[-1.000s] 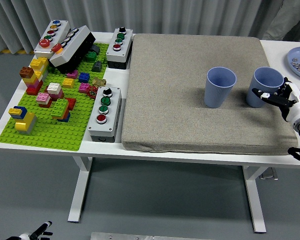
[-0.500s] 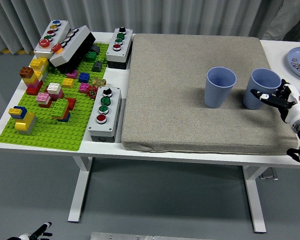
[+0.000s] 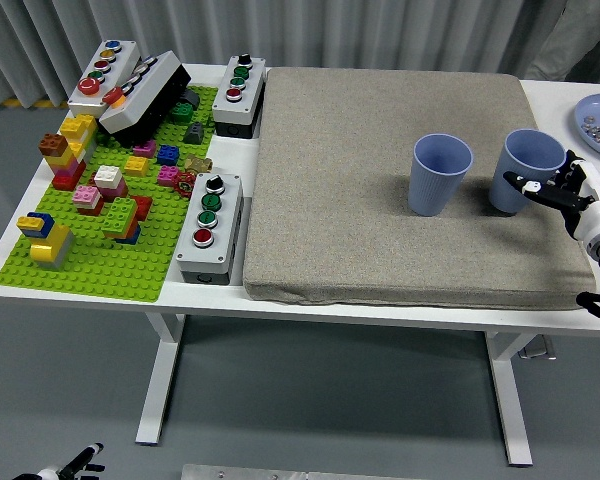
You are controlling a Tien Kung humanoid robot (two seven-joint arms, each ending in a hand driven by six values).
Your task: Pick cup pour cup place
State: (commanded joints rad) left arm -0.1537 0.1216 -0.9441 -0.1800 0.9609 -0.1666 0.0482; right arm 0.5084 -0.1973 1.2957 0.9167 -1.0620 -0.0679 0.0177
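Observation:
Two blue cups stand on the grey mat (image 3: pixel 380 230). The left cup (image 3: pixel 440 175) is upright near the mat's middle right, untouched. My right hand (image 3: pixel 552 190) comes in from the right edge and is shut on the right cup (image 3: pixel 525 168), which is about upright at the mat's right side. Only a small part of my left hand (image 3: pixel 75 464) shows, at the bottom left corner and well below the table.
A green baseplate (image 3: pixel 110 270) with several coloured bricks fills the table's left. Four button boxes (image 3: pixel 210 225) stand around it. A blue plate (image 3: pixel 595 125) with small items is at the far right edge.
The right cup has shifted slightly left and up, with my right hand closed around it. The left cup has not moved.

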